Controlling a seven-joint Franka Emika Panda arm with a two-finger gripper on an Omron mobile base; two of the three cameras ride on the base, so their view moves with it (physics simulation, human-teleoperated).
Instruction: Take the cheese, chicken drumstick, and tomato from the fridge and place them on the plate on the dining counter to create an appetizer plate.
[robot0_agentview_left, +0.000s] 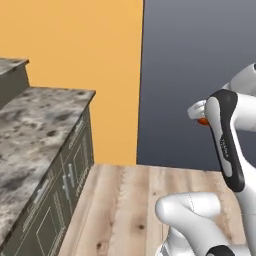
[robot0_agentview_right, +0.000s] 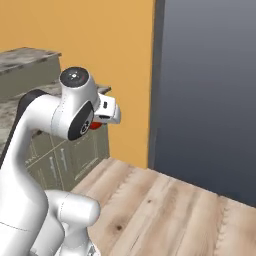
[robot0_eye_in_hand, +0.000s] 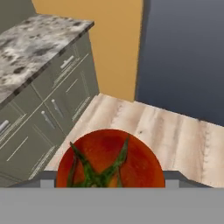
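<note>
The tomato (robot0_eye_in_hand: 111, 155), round and red with a green stem star, sits between my fingertips at the bottom of the hand view. My gripper (robot0_eye_in_hand: 110, 181) is shut on it, holding it above the wooden floor. From the base cameras only a sliver of the tomato (robot0_agentview_left: 202, 121) (robot0_agentview_right: 95, 125) peeks out beside the gripper (robot0_agentview_left: 199, 113) (robot0_agentview_right: 106, 116), at the end of the raised, bent arm. The cheese, chicken drumstick, plate and dining counter are out of view.
A marble-topped counter (robot0_agentview_left: 35, 125) (robot0_eye_in_hand: 30, 43) with olive drawer fronts stands to the left. An orange wall (robot0_agentview_left: 85, 45) is behind it. A tall dark grey face (robot0_agentview_left: 195, 65) (robot0_agentview_right: 210, 85) rises on the right; I cannot tell whether it is the fridge. Wooden floor (robot0_agentview_right: 165, 210) lies open ahead.
</note>
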